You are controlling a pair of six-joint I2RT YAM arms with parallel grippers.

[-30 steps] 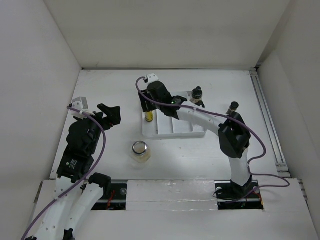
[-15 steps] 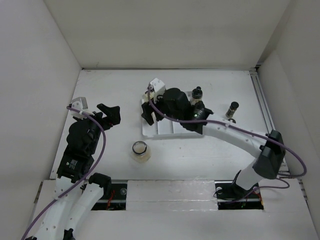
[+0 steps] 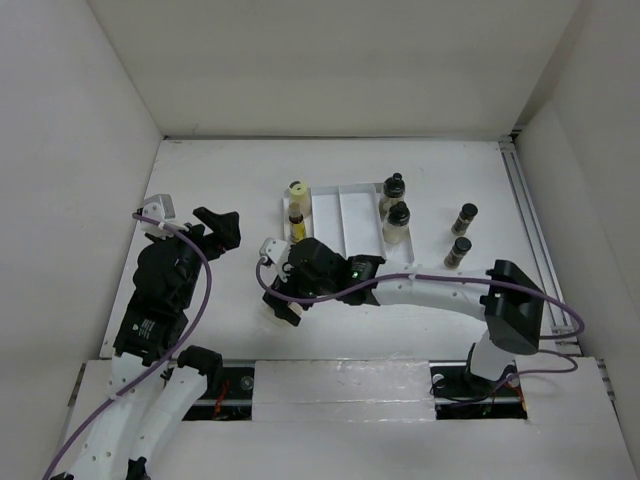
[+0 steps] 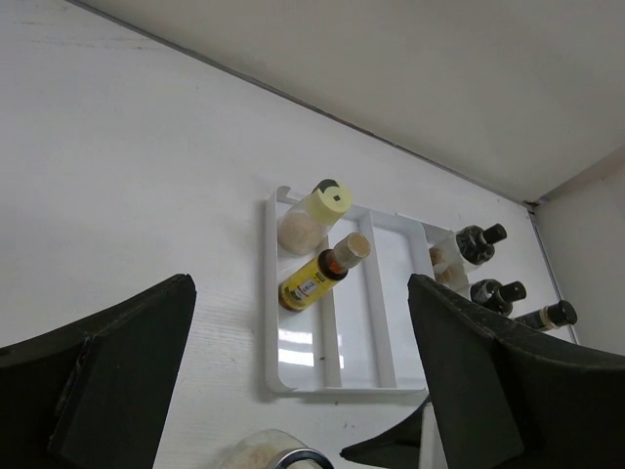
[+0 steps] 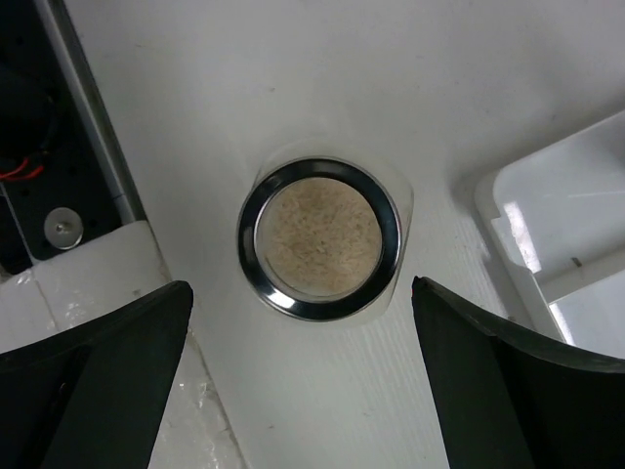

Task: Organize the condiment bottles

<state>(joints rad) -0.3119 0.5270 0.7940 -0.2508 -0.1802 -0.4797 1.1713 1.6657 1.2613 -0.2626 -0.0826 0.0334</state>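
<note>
The right hand (image 3: 281, 296) is released, its two dark fingers (image 5: 93, 376) spread wide on either side of a clear jar (image 5: 317, 234) with a silver rim, seen from straight above in the right wrist view. The fingers are not touching it and nothing is gripped. The jar holds a tan, grainy powder and stands upright on the white counter (image 3: 220, 170), just off the near left corner of the white divided tray (image 3: 355, 215). From the top view this hand covers most of the jar, with the right arm stretched leftward across the front of the tray. The left hand (image 3: 224, 230) is also released and carries nothing. It hangs over the left part of the counter, well apart from the tray, and its wrist camera looks toward the tray. In the tray's leftmost compartment a yellow-capped bottle (image 4: 317, 210) stands at the far end, and a yellow-labelled bottle (image 4: 317, 278) with a brownish cap stands just in front of it. The middle compartment shows only bare white plastic. In the rightmost compartment two black-capped shakers (image 3: 393, 190) stand one behind the other. To the right of the tray, out on the counter, two slim dark bottles (image 3: 465, 218) stand upright, near each other and apart from the tray.
</note>
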